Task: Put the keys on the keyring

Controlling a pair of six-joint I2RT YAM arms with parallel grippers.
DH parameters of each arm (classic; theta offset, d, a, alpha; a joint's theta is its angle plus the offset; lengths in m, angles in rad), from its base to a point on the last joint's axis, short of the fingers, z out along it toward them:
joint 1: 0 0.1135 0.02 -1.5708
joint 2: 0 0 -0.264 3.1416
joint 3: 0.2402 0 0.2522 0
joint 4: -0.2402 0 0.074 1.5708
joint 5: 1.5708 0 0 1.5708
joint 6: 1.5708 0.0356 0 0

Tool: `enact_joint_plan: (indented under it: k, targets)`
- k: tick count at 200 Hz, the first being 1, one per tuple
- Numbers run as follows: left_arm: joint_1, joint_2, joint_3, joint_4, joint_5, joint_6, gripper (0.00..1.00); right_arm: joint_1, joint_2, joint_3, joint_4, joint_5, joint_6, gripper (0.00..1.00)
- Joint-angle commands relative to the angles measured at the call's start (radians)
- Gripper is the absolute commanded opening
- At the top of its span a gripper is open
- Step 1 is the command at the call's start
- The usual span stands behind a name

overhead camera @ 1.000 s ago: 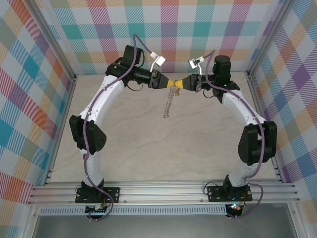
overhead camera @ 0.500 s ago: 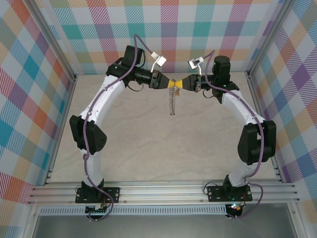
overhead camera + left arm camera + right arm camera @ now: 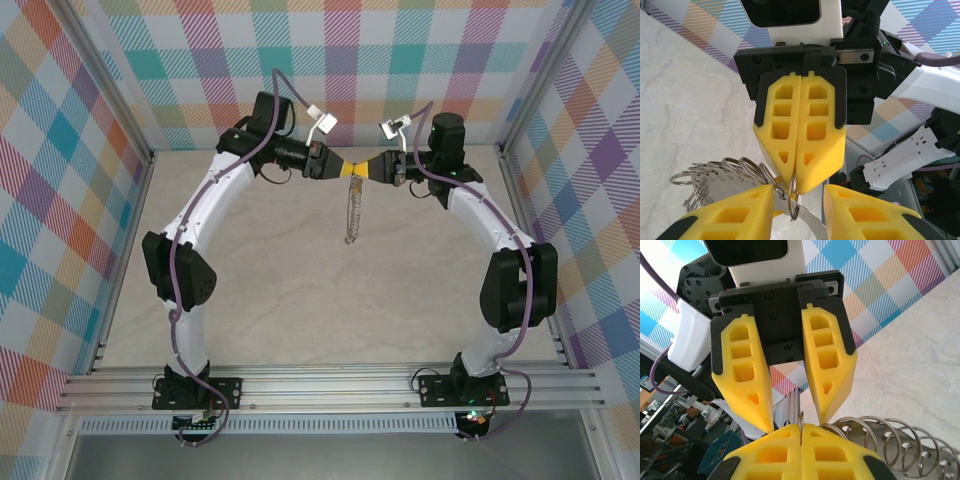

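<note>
my right pincer (image 3: pixel 796 182): pressed together, pinching the top turn of the keyring (image 3: pixel 880 440) at its very tips.
my left pincer (image 3: pixel 794 423): spread, its fingers either side of my right pincer's tips, nose to nose with it. i can see nothing pinched between them.
keyring: off the counter (image 3: pixel 300 300), hanging from that pinch at the far middle of the workspace, its bumpy silvery coils dangling free below both pincers.
key: i cannot tell where it is. my fingers are yellow too, and anything that small among them is lost to me.
done, as i judge it: the keyring is lifted and held steady in the air, with both pincers at it.
left, as i judge it: nothing here proves a key sits on the loop, so threading it on, or confirming it, is what's left. after that comes letting go and setting it down.
risk: the thin wire is held by the tips alone, so a nudge from my left side could twist it out.
</note>
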State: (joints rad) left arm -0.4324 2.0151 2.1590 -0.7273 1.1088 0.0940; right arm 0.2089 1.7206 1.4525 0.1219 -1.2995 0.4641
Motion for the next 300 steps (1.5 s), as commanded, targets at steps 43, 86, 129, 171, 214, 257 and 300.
enact_joint_plan:
  k: [43, 86, 129, 171, 214, 257, 300]
  targets:
    - [-0.019, 0.015, 0.032, 0.016, 0.023, -0.006, 0.21, 0.007, -0.001, -0.009, 0.048, -0.034, 0.001, 0.0]
    - [-0.025, 0.009, 0.025, 0.044, 0.02, -0.027, 0.0, 0.006, -0.017, -0.023, 0.045, -0.032, -0.003, 0.0]
    - [-0.026, -0.063, -0.064, 0.18, -0.042, -0.101, 0.0, -0.002, -0.101, -0.102, 0.066, 0.038, -0.006, 0.31]
    - [-0.026, -0.149, -0.165, 0.287, -0.096, -0.141, 0.0, -0.005, -0.19, -0.237, 0.203, 0.116, 0.06, 0.41]
    - [-0.025, -0.238, -0.283, 0.423, -0.138, -0.198, 0.0, -0.004, -0.232, -0.365, 0.405, 0.232, 0.187, 0.41]
    - [-0.028, -0.277, -0.325, 0.491, -0.134, -0.217, 0.0, 0.013, -0.231, -0.397, 0.559, 0.275, 0.278, 0.5]
    - [-0.029, -0.288, -0.332, 0.497, -0.116, -0.22, 0.0, 0.042, -0.237, -0.343, 0.459, 0.294, 0.219, 0.54]
